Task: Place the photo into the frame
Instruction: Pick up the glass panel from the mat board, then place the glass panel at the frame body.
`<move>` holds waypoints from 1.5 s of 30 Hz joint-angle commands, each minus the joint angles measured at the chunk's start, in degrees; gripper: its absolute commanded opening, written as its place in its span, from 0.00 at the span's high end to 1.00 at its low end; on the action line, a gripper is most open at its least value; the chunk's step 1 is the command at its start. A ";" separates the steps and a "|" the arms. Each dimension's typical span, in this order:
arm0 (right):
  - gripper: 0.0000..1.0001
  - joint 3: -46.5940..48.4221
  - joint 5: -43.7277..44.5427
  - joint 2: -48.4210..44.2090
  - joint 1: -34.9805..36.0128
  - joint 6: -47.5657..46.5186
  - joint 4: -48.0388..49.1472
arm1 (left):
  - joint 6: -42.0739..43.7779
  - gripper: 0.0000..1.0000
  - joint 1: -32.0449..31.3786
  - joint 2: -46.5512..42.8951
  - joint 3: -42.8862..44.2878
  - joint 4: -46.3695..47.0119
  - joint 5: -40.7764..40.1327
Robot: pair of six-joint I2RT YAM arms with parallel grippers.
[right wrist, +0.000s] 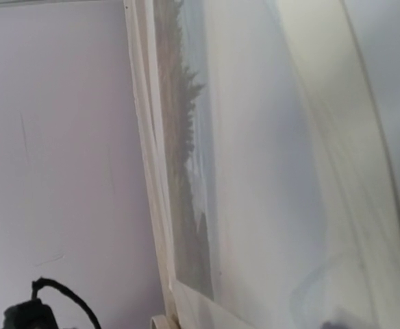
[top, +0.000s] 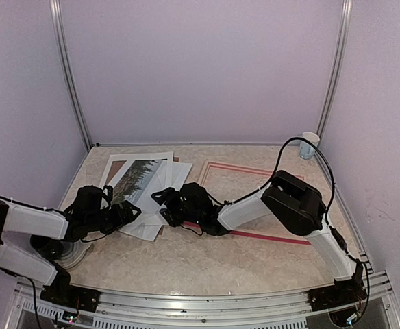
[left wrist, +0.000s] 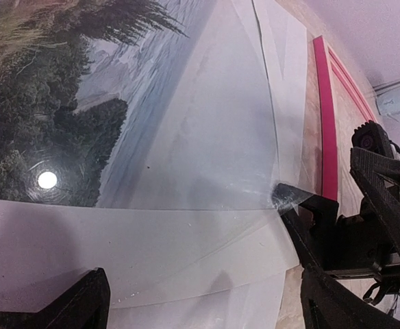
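Note:
The photo (top: 140,179), a print of dark trees and pale sky, lies under a white mat, its edges sticking out past it, at the left of the table. A clear sheet covers the photo (left wrist: 63,116) in the left wrist view. The pink-red frame (top: 255,171) lies flat to the right. My left gripper (top: 128,214) hovers open over the mat's near edge, nothing between its fingers (left wrist: 83,305). My right gripper (top: 160,200) reaches in from the right with jaws apart. One of its fingertips (left wrist: 290,195) sits under the clear sheet's corner. The right wrist view shows the photo (right wrist: 186,171) edge-on.
A brown backing board (top: 116,166) pokes out under the mat at the back left. A pale cup (top: 309,144) stands in the back right corner. Booth walls close off the table on three sides. The right arm stretches across the frame's near rail (top: 268,236).

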 commanded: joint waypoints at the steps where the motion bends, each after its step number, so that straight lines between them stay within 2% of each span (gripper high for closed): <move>1: 0.26 1.99 2.13 2.83 -0.36 -0.35 -2.31 | -0.48 0.05 0.21 0.93 -1.21 -1.26 1.05; 8: 0.47 1.00 2.12 2.80 -0.37 -0.40 -0.07 | -0.91 0.05 0.24 0.14 -1.12 -1.30 1.80; 9: 0.54 0.45 2.16 2.54 -0.35 -0.68 0.85 | -0.98 0.05 0.24 -0.54 -1.04 -1.46 1.91; 11: 0.62 -0.44 2.12 2.08 -0.36 -1.31 2.03 | -1.22 0.05 0.24 -1.84 -0.67 -2.08 2.04; 13: 0.73 -1.08 1.67 1.28 -0.43 -2.22 3.44 | -1.23 0.05 0.27 -3.89 0.07 -3.38 2.00; 17: 0.83 -1.95 0.71 -0.54 -0.62 -5.00 4.01 | -1.23 0.04 0.28 -8.28 1.79 -6.40 1.70; 19: 0.85 -2.15 0.50 -1.69 -0.78 -6.82 2.78 | -1.36 0.04 0.25 -10.49 2.72 -8.09 1.53; 23: 0.96 -2.12 -1.21 -3.87 -1.21 -9.92 -0.26 | -1.85 0.04 0.19 -13.52 3.36 -9.97 1.52; 36: 1.00 -3.09 -15.20 -11.22 -5.73 -18.25 -10.27 | -0.68 0.04 0.19 -19.14 5.78 -15.67 0.21; 45: 1.00 -9.55 -29.16 -21.71 -14.24 -28.29 -19.59 | 0.54 0.03 0.18 -21.02 7.72 -18.04 -0.83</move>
